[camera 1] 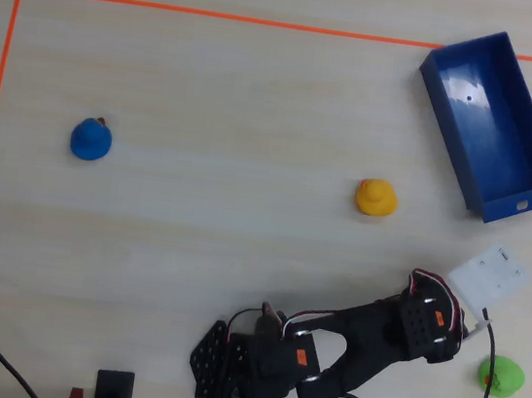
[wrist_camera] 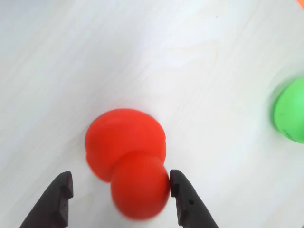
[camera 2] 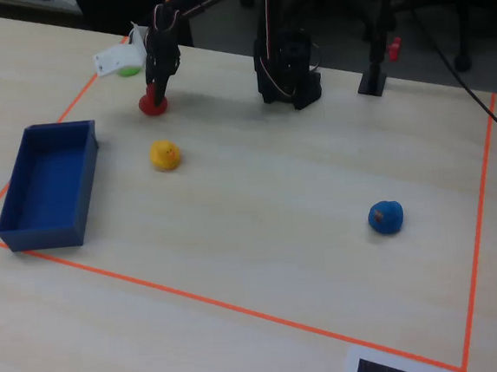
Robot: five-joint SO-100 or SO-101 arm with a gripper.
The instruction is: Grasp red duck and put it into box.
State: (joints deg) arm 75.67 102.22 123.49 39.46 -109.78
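The red duck (wrist_camera: 126, 142) stands on the pale wooden table and fills the middle of the wrist view, body farther out and round head nearest the camera. My gripper (wrist_camera: 119, 176) is open and down around it. The head touches the right finger (wrist_camera: 183, 194), and a gap remains at the left finger (wrist_camera: 59, 194). In the fixed view the gripper (camera 2: 157, 93) stands over the red duck (camera 2: 152, 105). In the overhead view the arm (camera 1: 426, 323) hides the duck. The deep-blue box (camera 1: 496, 131) lies empty at the top right, and it is at the left in the fixed view (camera 2: 48, 182).
A green duck (camera 1: 501, 375) sits close beside the gripper, at the right edge of the wrist view (wrist_camera: 290, 116). A yellow duck (camera 1: 376, 197) stands between arm and box. A blue duck (camera 1: 89, 139) is far left. Orange tape (camera 1: 270, 22) borders the workspace.
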